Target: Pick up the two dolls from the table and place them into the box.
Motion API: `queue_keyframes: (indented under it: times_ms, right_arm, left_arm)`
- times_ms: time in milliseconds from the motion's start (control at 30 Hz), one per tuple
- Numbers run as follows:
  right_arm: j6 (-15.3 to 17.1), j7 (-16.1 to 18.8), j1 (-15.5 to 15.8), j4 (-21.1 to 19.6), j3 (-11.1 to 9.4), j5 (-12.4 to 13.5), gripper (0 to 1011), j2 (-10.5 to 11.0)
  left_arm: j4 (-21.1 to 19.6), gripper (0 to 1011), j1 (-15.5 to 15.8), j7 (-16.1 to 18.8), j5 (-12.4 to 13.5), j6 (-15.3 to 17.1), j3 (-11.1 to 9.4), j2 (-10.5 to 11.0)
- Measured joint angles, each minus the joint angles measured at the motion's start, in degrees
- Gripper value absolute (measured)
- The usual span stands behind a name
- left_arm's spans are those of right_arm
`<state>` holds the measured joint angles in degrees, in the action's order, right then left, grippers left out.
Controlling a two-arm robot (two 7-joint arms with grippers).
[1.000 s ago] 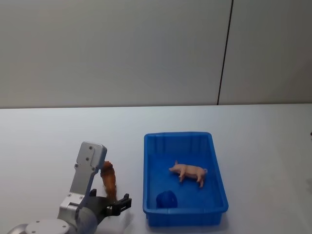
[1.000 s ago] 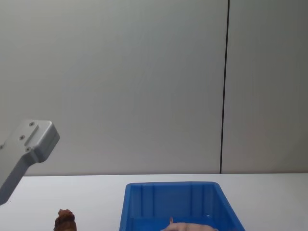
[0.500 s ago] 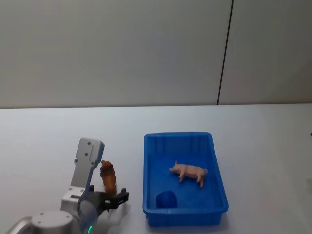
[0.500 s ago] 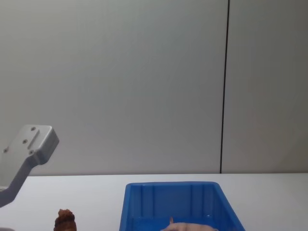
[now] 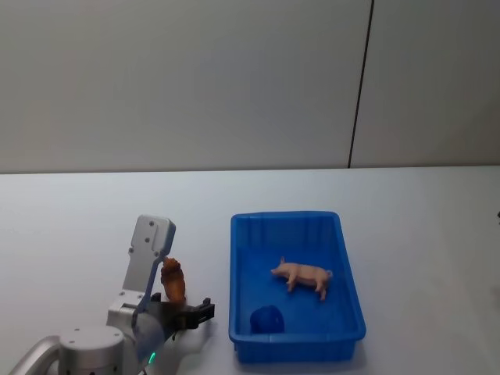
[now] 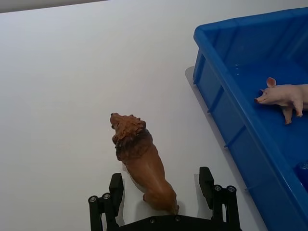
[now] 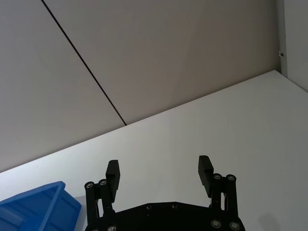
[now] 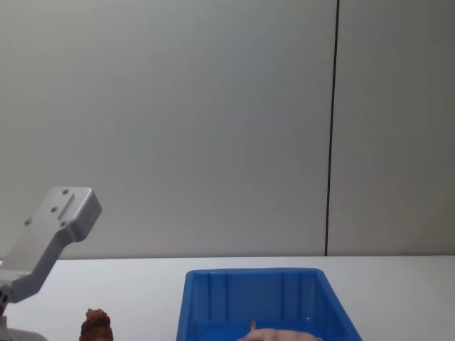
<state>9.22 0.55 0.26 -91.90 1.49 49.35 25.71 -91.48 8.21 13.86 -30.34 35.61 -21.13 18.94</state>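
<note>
Left wrist view: the left gripper (image 6: 162, 185) has its two black fingers (image 6: 116, 187) spread wide, one on each side of the brown doll (image 6: 141, 162), a lion figure. The lion's rear part lies between the fingers, and its head points away from the gripper. A gap of white table (image 6: 57, 96) shows between each finger and the lion's body, so the gripper does not pinch it (the doll stands on the table on its own). Beside the gripper, on the side of its one finger, is the blue box (image 6: 219, 103). Inside the box lies the pink doll (image 6: 283, 96), a pig, well apart from the fingers. In the head view a small blue rounded object (image 5: 266, 319) is in the box corner nearest the gripper. The right gripper (image 7: 160, 173) is held up in the air, fingers apart and holding nothing.
</note>
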Motion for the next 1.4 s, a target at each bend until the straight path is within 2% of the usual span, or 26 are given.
queue_keyframes:
  times_ms: [200,300,400,433,467,600,667,833,1100,1400]
  right_arm:
    - [0.0,0.0,0.0,0.0,0.0,0.0,1003,0.0]
    - [0.0,0.0,0.0,0.0,0.0,0.0,1003,0.0]
    - [0.0,0.0,0.0,0.0,0.0,0.0,1003,0.0]
    - [0.0,0.0,0.0,0.0,0.0,0.0,1003,0.0]
    - [0.0,0.0,0.0,0.0,0.0,0.0,1003,0.0]
    - [0.0,0.0,0.0,0.0,0.0,0.0,1003,0.0]
    - [0.0,0.0,0.0,0.0,0.0,0.0,1003,0.0]
    - [0.0,0.0,0.0,0.0,0.0,0.0,1003,0.0]
    - [0.0,0.0,0.0,0.0,0.0,0.0,1003,0.0]
    - [0.0,0.0,0.0,0.0,0.0,0.0,1003,0.0]
  left_arm:
    - [0.6,942,0.5,-0.8,0.0,0.5,0.0,-0.4]
    - [0.9,831,0.7,-1.2,0.0,0.8,0.1,-0.6]
    - [1.1,781,0.9,-1.5,0.0,1.0,0.1,-0.7]
    - [1.2,726,0.9,-1.5,0.0,1.0,0.1,-0.8]
    - [1.2,726,0.9,-1.5,0.0,1.0,0.1,-0.8]
    - [1.4,562,1.1,-1.8,0.0,1.2,0.1,-0.9]
    - [1.4,530,1.1,-1.8,0.0,1.2,0.1,-0.9]
    - [1.5,349,1.2,-2.0,0.0,1.3,0.1,-1.0]
    - [1.6,339,1.2,-2.1,0.2,1.2,0.1,-1.1]
    - [0.5,339,1.0,-1.6,2.1,-1.6,0.5,-0.7]
